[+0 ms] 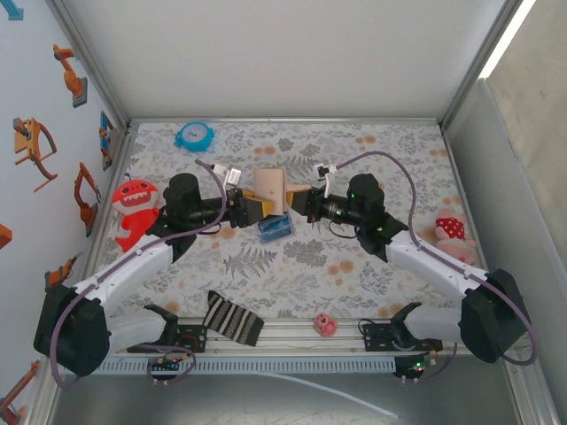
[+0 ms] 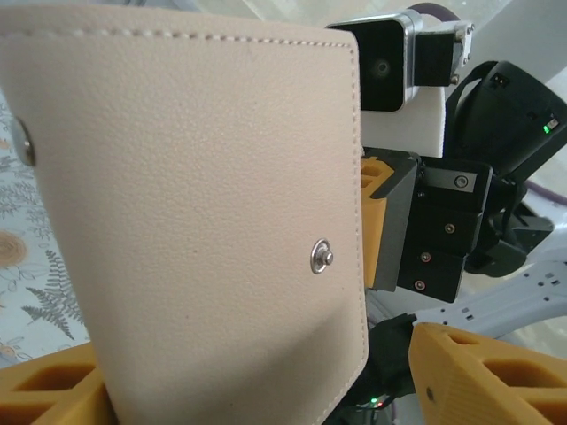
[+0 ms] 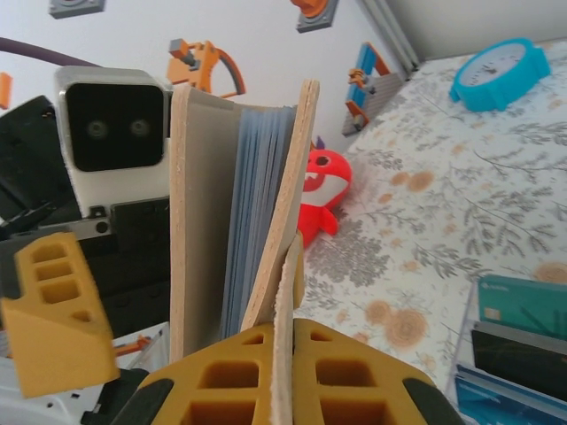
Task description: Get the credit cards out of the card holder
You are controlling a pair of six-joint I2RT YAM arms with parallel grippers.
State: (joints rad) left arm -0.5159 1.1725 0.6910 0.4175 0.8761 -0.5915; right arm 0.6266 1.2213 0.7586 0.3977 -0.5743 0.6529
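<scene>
The tan card holder (image 1: 271, 188) hangs above the mat between both grippers. In the left wrist view its tan outside (image 2: 195, 221) with a snap stud faces me. My left gripper (image 2: 248, 359) is open around its lower edge, and the right fingertip (image 2: 496, 372) stands apart from it. In the right wrist view the card holder (image 3: 266, 195) is edge-on and slightly spread, with pale blue layers inside. My right gripper (image 3: 285, 329) is shut on one tan flap. Several credit cards (image 1: 275, 227) lie on the mat just below, and these cards (image 3: 521, 341) also show at the right wrist view's lower right.
A blue clock (image 1: 193, 135) sits at the back left and a red shark toy (image 1: 135, 205) by the left wall. A striped cloth (image 1: 232, 319) and a small pink thing (image 1: 324, 324) lie near the front rail. A pink plush (image 1: 452, 232) is at the right.
</scene>
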